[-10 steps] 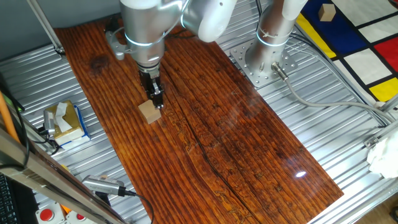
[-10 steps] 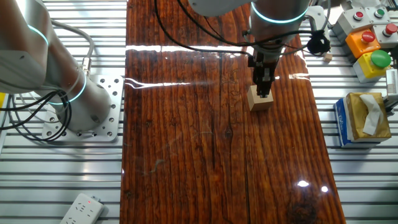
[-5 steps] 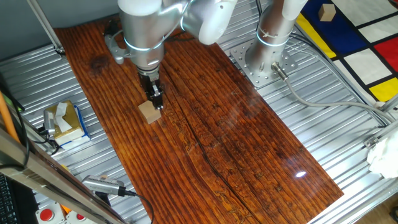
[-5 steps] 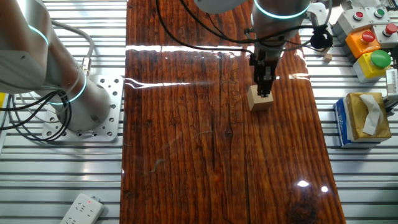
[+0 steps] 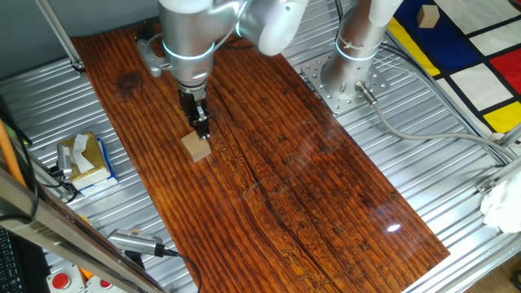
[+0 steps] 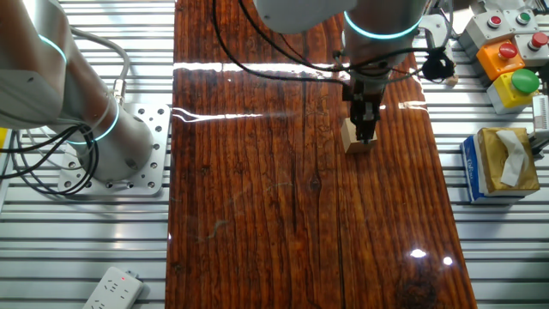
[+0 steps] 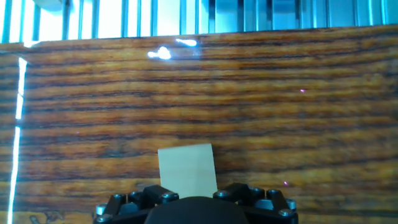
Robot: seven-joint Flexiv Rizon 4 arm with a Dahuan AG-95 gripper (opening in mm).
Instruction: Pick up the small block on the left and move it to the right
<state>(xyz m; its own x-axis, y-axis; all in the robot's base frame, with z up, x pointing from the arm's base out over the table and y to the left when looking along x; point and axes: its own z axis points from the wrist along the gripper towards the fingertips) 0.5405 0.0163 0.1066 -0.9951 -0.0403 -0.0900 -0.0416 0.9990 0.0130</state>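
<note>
Item: gripper (image 5: 199, 130) poised at small block (image 5: 194, 146) on board (image 5: 326, 187), fingers open; risk judged: off-centre closure tipping cube aside.

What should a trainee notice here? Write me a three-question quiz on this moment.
1. True or false: the block lies off the wooden board.
2. Fill in: the tissue box stands beside the board on the ribbed ___ surface.
3. Pick one: the gripper is A) right at the block, B) over the far end of the board, C) off the board.

Key: 1 false; 2 metal; 3 A.
</note>
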